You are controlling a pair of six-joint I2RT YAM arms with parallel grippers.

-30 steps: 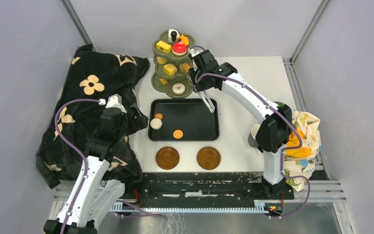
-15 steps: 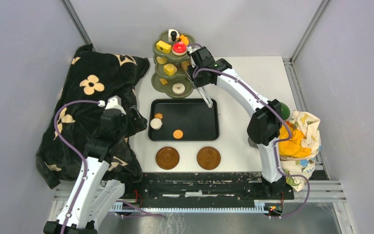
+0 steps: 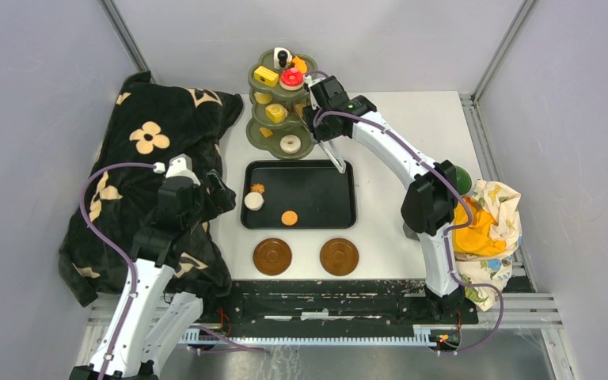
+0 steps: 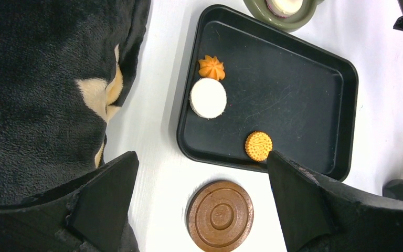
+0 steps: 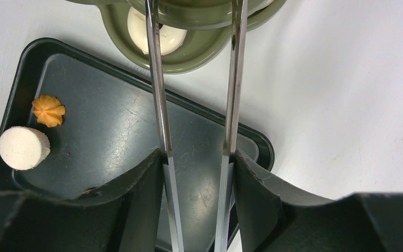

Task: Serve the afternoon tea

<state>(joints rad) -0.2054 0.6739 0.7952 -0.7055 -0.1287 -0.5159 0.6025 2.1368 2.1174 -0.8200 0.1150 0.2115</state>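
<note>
The olive-green three-tier stand (image 3: 279, 119) stands at the table's back with small pastries on each tier. My right gripper (image 3: 322, 119) hangs beside its right side, shut on the metal tongs (image 3: 335, 157). In the right wrist view both tong arms (image 5: 159, 105) are pressed between the fingers of the gripper (image 5: 197, 168) and cross the lowest tier (image 5: 199, 52), next to a white donut (image 5: 170, 37); their ends are out of frame. On the black tray (image 3: 317, 198) lie an orange swirl (image 4: 211, 67), a white cake (image 4: 208, 97) and a cookie (image 4: 258, 146). My left gripper (image 4: 202, 157) is open left of the tray.
Two brown saucers lie near the front edge. A black flowered blanket (image 3: 146, 174) covers the table's left side. A patterned cloth (image 3: 495, 226) is bunched at the right edge behind the right arm. Grey walls enclose the table.
The right arm has swung a little left, bringing the tongs closer to the stand. The left arm has shifted slightly back and left.
</note>
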